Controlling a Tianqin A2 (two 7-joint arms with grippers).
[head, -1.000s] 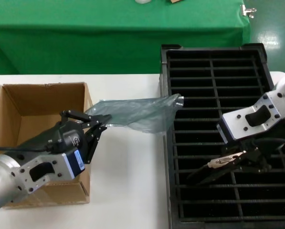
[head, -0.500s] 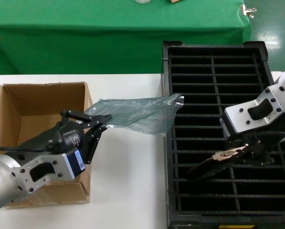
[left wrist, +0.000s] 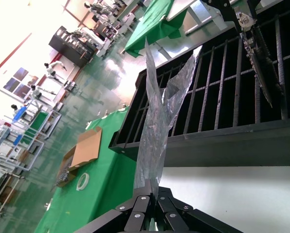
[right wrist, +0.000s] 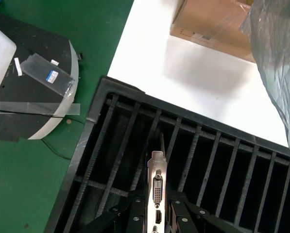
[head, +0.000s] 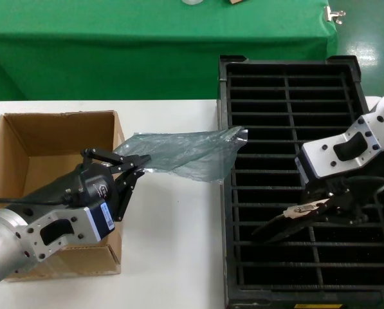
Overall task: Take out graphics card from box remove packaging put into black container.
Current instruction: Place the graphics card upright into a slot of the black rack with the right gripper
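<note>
My left gripper [head: 137, 166] is shut on one end of the packaging [head: 185, 151], a crinkly grey-blue bag held over the white table from beside the box [head: 24, 138] to the black container's rim [head: 222, 193]. In the left wrist view the bag [left wrist: 157, 121] rises from the shut gripper [left wrist: 154, 196]. My right gripper [head: 310, 211] is shut on the graphics card [head: 285, 224], held tilted just above the tray's slots. In the right wrist view the card's silver bracket [right wrist: 157, 179] stands between the fingers of that gripper [right wrist: 157, 206], over a slot of the container [right wrist: 101, 141].
A green-covered table [head: 114, 38] stands behind the white table [head: 172, 257]. The open carton sits at the white table's left. On the green floor beside the tray stands a black and white machine base [right wrist: 33, 92].
My right gripper with the card has shifted slightly toward the far side of the tray. The left gripper and the bag have not moved.
</note>
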